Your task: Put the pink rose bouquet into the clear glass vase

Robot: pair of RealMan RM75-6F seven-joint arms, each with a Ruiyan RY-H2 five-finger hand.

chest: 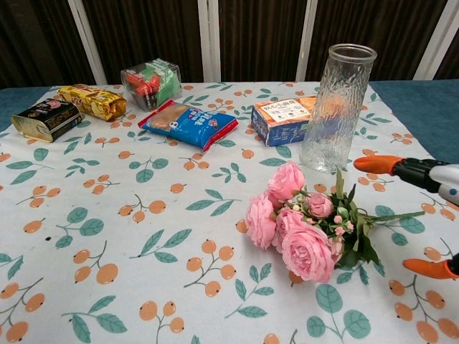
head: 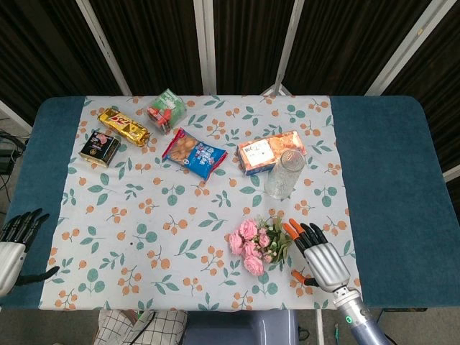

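Observation:
The pink rose bouquet (head: 256,244) (chest: 305,228) lies flat on the floral tablecloth, blooms to the left and thin green stem pointing right. Behind it the clear glass vase (head: 284,173) (chest: 336,107) stands upright and empty. My right hand (head: 320,256) (chest: 423,208) hovers open just right of the bouquet, over its stem, orange-tipped fingers spread and holding nothing. My left hand (head: 14,244) hovers open at the table's front left edge, far from both; the chest view does not show it.
An orange-and-white box (head: 270,152) lies right behind the vase. Further back left lie a blue snack bag (head: 194,154), a clear box of red and green items (head: 166,110), a gold packet (head: 123,126) and a black tin (head: 100,146).

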